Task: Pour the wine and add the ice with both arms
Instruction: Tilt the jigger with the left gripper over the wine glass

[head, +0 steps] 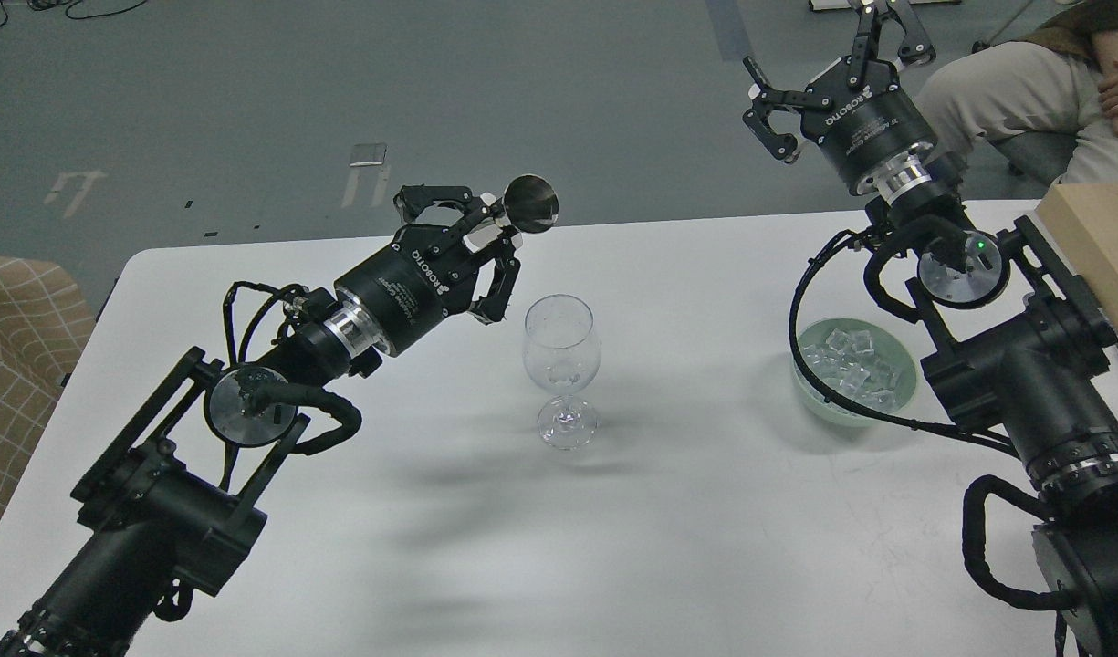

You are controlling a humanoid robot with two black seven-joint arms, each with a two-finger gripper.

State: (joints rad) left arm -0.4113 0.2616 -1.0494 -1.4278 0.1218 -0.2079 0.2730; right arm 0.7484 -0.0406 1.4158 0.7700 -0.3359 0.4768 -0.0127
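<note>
A clear stemmed wine glass (560,365) stands upright in the middle of the white table (668,529). My left gripper (485,239) is shut on a small steel jigger (527,204), held tilted above and left of the glass rim. No stream of wine shows. A pale green bowl (898,399) at the right holds several clear ice cubes (852,363). My right gripper (837,68) is open and empty, raised high beyond the table's far edge, well above and behind the bowl.
A pale wooden block (1099,239) lies at the table's right edge. A seated person's legs (1006,91) are at the far right beyond the table. A tan checked cushion (15,356) sits left of the table.
</note>
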